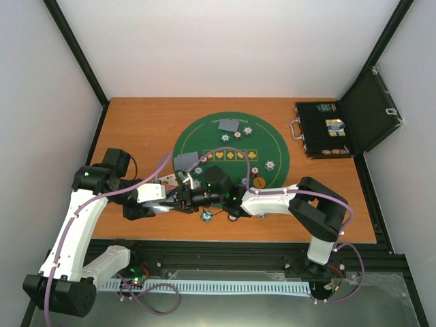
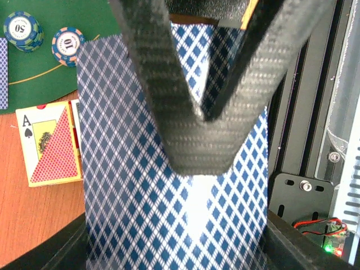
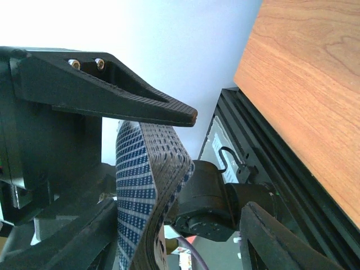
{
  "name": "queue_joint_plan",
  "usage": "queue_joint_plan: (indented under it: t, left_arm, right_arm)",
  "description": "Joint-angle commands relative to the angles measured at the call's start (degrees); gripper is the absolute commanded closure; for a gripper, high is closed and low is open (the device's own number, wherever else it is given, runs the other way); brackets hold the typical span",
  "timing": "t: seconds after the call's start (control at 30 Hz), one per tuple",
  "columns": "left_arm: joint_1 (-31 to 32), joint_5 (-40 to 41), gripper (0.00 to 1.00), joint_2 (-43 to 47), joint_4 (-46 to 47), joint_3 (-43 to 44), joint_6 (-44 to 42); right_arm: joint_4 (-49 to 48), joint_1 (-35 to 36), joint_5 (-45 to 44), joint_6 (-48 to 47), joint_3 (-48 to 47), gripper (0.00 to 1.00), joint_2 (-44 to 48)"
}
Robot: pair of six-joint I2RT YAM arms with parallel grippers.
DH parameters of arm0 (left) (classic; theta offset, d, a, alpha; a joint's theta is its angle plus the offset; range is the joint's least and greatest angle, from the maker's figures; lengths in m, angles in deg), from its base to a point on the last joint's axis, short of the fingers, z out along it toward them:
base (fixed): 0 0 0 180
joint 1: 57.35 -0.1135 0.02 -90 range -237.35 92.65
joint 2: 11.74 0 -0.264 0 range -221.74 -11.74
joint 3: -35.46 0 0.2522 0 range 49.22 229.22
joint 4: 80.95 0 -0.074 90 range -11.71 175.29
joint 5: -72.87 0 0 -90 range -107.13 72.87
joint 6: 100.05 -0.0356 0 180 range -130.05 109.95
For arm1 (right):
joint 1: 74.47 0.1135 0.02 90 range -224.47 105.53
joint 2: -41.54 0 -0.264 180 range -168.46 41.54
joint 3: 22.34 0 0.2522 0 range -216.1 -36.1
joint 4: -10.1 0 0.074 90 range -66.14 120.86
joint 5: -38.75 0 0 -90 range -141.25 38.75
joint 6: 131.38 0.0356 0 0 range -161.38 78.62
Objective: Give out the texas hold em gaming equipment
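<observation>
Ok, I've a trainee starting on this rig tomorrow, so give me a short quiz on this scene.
1. True or false: the case is open.
2. Left wrist view: the chip nearest the corner reads: A 50; B 25; C 100.
3. Fill in: the card box shows the ace of ___.
Key: 1 true; 2 A; 3 spades.
</observation>
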Motion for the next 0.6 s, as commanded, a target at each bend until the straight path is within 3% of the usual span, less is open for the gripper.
queue_joint_plan:
  t: [0.0, 0.4, 0.57]
  left_arm:
    - [0.02, -1.6, 0.98, 0.9, -1.56, 2.98, -0.78]
    - [0.03, -1.73, 0.98, 0.6, -1.23, 2.6, -0.65]
    - [0.06, -1.68, 0.98, 0.63, -1.36, 2.57, -0.66]
  right_arm:
    - [6.97, -1.42, -2.76, -2.03, 2.36, 0.45, 1.38]
    - [12.51, -3.71, -4.05, -4.3, 3.88, 0.96, 9.71]
    - [18.7, -7.35, -4.4, -7.3, 5.25, 0.97, 14.36]
